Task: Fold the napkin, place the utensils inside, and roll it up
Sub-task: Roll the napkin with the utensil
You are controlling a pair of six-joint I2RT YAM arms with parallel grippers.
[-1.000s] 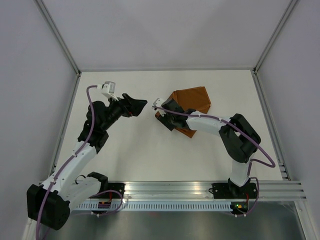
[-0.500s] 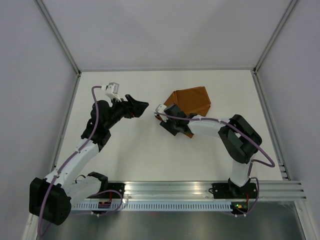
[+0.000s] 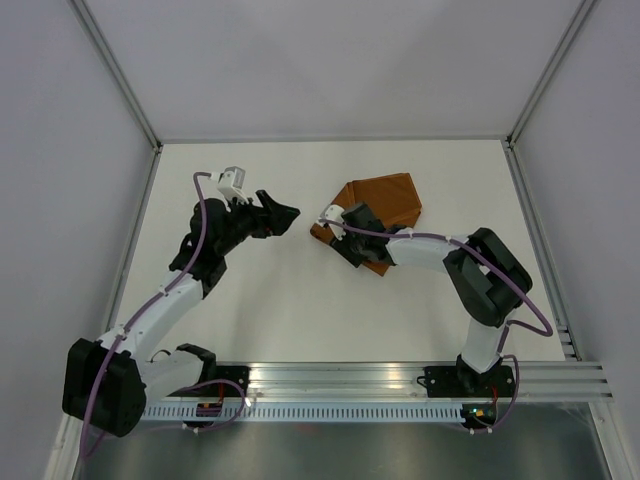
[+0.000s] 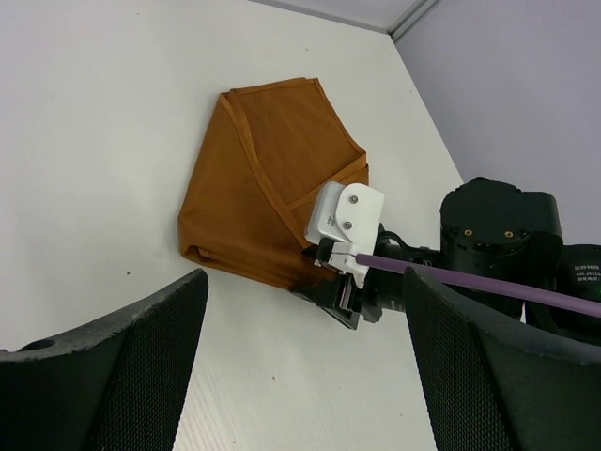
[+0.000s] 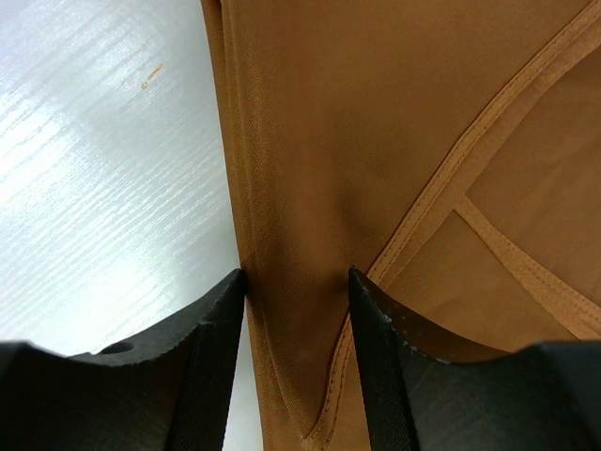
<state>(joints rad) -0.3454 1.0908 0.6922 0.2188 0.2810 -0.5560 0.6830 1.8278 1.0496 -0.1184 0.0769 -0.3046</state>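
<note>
The rust-orange napkin (image 3: 385, 200) lies folded into a rough wedge right of the table's middle, its hems showing in the left wrist view (image 4: 263, 178). My right gripper (image 3: 343, 243) is at its near left edge, jaws half open around a thick fold of the cloth (image 5: 376, 113), which fills the gap between the fingers (image 5: 211, 348). My left gripper (image 3: 287, 215) hovers open over bare table to the napkin's left, a short gap from it, nothing between its wide fingers (image 4: 122, 357). No utensils are in view.
Metal frame rails (image 3: 130, 250) border the white table (image 3: 300, 320) left, right and back, with grey walls behind. The right arm's wrist camera and purple cable (image 4: 470, 277) lie in front of my left gripper.
My right gripper has shifted slightly right along the napkin's near edge, narrowing a little on the fold. The left arm has come down, jaws still wide.
</note>
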